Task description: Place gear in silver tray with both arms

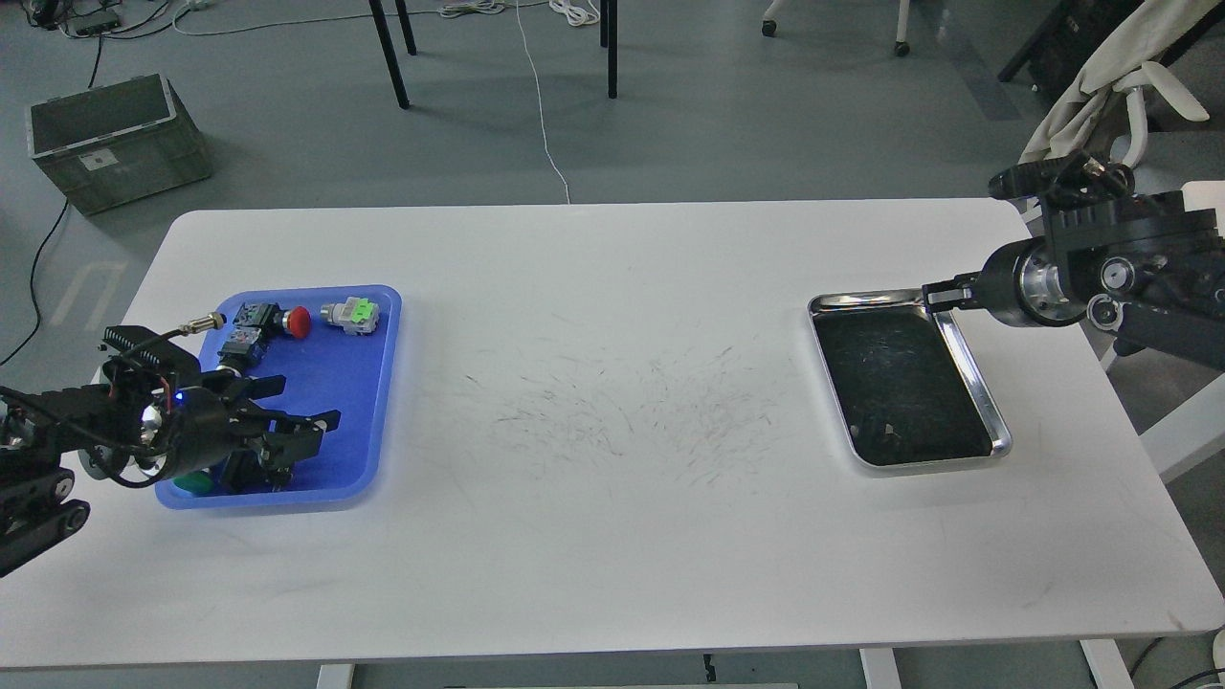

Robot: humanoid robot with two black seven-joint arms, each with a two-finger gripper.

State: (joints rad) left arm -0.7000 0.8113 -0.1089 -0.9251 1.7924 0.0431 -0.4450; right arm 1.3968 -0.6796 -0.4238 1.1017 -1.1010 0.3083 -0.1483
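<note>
Left arm point(57, 431) coming in low from the left edge, left gripper point(292, 407) with its 2 fingers spread apart. Right arm point(1120, 277) reaching in from the right, right gripper point(943, 292) small and dark, fingers hard to separate.

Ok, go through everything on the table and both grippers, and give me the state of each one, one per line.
Silver tray: no parts in it, dark floor scuffed.
Blue tray: holds several parts.
Red button part: lying in the blue tray.
Green-topped part: lying in the blue tray.
Left gripper: open, over the blue tray.
Right gripper: at the silver tray's far rim, fingers too small to tell.
</note>
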